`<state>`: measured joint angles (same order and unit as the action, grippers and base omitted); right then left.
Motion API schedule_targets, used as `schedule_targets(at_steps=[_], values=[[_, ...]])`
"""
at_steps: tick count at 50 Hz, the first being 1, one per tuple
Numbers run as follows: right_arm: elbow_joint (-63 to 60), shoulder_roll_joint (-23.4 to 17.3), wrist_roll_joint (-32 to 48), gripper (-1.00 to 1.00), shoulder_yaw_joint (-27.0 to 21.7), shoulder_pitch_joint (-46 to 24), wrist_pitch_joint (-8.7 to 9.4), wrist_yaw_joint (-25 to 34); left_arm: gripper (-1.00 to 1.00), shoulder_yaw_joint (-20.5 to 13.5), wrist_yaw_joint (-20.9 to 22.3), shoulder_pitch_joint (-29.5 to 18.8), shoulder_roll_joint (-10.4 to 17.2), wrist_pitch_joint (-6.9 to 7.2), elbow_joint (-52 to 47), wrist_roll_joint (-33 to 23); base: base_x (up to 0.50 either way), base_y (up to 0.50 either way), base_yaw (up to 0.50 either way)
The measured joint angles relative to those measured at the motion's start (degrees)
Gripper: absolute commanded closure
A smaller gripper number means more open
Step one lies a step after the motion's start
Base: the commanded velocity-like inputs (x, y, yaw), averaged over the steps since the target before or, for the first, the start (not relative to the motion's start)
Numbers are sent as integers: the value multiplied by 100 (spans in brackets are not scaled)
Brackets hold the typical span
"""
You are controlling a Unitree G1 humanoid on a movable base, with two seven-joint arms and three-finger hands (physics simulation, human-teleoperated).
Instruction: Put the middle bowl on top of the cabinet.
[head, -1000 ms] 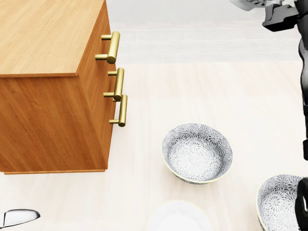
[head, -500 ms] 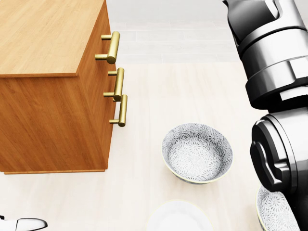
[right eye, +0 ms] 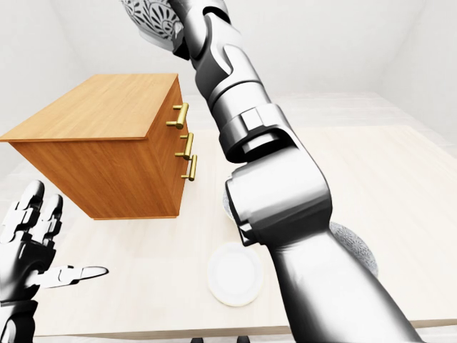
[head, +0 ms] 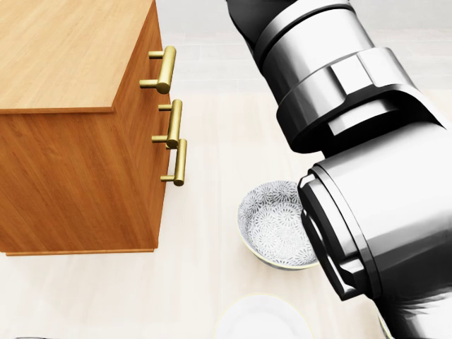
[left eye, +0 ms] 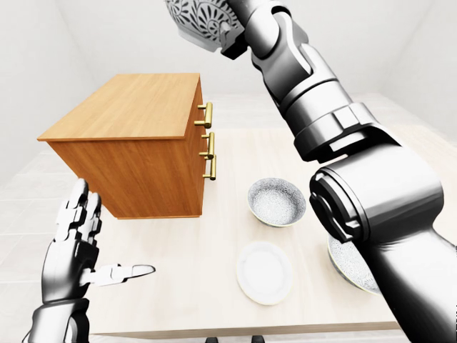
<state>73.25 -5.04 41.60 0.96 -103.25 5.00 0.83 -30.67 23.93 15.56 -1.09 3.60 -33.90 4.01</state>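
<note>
Grey-and-white patterned bowl (left eye: 198,20) hangs high at the top edge of the left-eye view, cut off by the frame, tipped so that its outer wall faces us. It is well above the orange-brown wooden cabinet (left eye: 132,114) and over that cabinet's right end as the view shows it; how far off in depth I cannot tell. At the lower left, the silver left hand (left eye: 71,246) hovers with its palm open, fingers spread upward and thumb pointing to the right, holding nothing. The cabinet stands on the pale wooden tabletop (left eye: 178,286), its top bare, with three brass bar handles (left eye: 208,143) on its right face. Right of the handles, a second patterned bowl (left eye: 277,202) sits upright on the tabletop, and just below it lies a flat white round plate (left eye: 264,273). A third patterned bowl (left eye: 348,263) peeks out to the right, mostly hidden by the big silver right arm (left eye: 371,207), which rises to the right hand (left eye: 234,43), clamped on the raised bowl.
</note>
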Motion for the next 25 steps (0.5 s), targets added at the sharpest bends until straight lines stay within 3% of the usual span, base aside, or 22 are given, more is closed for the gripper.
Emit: schedule_targets(at_steps=[25], values=[[120, 943, 210, 100, 234, -98, 0, -94, -100, -354, 127, -90, 76, -349, 538, 168, 0, 0, 0]])
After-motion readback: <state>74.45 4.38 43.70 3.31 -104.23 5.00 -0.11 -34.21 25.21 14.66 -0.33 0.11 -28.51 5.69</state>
